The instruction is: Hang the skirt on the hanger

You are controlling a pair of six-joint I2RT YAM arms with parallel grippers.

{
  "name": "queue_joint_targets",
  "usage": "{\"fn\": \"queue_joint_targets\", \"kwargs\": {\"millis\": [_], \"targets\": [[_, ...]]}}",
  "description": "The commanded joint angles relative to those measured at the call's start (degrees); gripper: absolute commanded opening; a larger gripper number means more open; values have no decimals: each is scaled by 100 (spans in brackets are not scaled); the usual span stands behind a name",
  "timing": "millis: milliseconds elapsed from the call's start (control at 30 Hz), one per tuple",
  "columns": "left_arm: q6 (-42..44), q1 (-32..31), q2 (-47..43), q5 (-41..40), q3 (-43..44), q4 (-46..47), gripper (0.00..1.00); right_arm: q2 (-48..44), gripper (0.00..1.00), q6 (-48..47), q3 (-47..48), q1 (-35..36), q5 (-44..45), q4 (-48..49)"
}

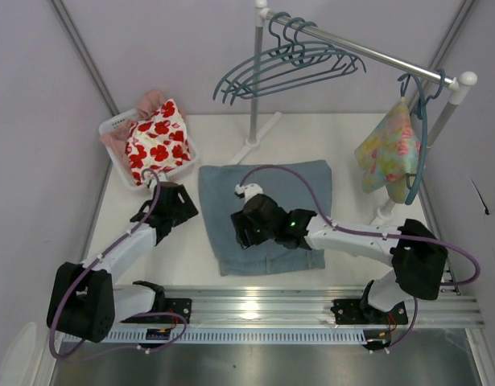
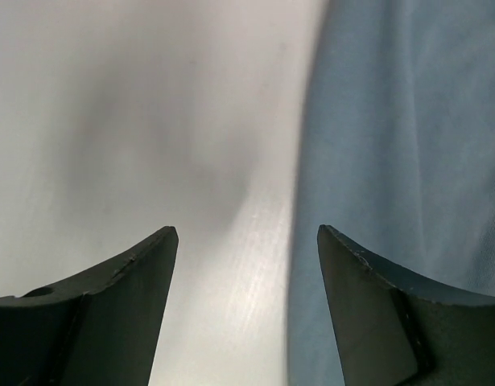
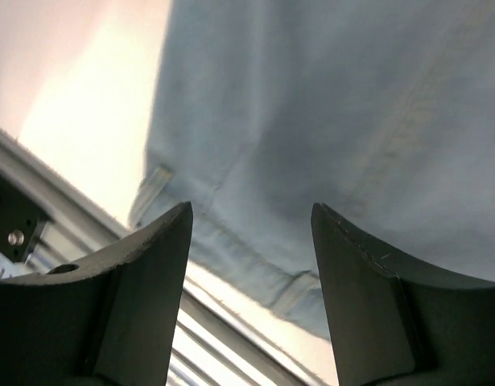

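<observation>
1. Left gripper (image 2: 247, 233): I read its two dark fingers (image 2: 110, 305) as spread apart with nothing between them. Bare tabletop lies under one finger and under the gap. The other finger stands over the left border of the light blue faded denim skirt (image 2: 408, 161).

2. Right gripper (image 3: 251, 209): its fingers (image 3: 376, 297) are likewise parted and hold nothing. It hangs over the skirt (image 3: 327, 96) near the stitched waistband with belt loops. I cannot tell whether it touches the cloth.

3. Skirt position: it lies flat at the middle of the white tabletop (image 1: 352, 153), with the waistband toward the arm bases.

4. Surface: the ribbed aluminium mounting rail (image 1: 255, 305) runs along the near edge. A white plastic basket (image 1: 114, 125) sits at the far left corner, holding a white cloth with red flowers (image 1: 158, 141).

5. Room: a white garment rack with a metal bar (image 1: 368, 52) stands at the back. Several thin teal-blue clothes hangers (image 1: 311, 68) hang on it, well apart from the skirt. A pastel yellow-green floral garment (image 1: 388, 153) hangs at its right end. Plain pale grey walls close in the table
</observation>
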Motion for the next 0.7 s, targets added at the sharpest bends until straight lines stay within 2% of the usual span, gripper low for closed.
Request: {"fn": "queue_joint_targets", "kwargs": {"millis": [0,133,267,500,667], "targets": [[-74,576,-262,474,-262,728,76,508,65,192,611,495,629,35],[128,700,54,913,-236,1265,73,1352,64,201,1122,987,656,-185],[155,700,519,1099,96,1837,72,1713,64,297,1359,1287,612,-247],[234,708,1529,932,546,2092,70,1986,63,394,1632,1498,691,-476],[182,717,1926,897,696,2242,70,2206,60,377,1808,1595,682,-625]]}}
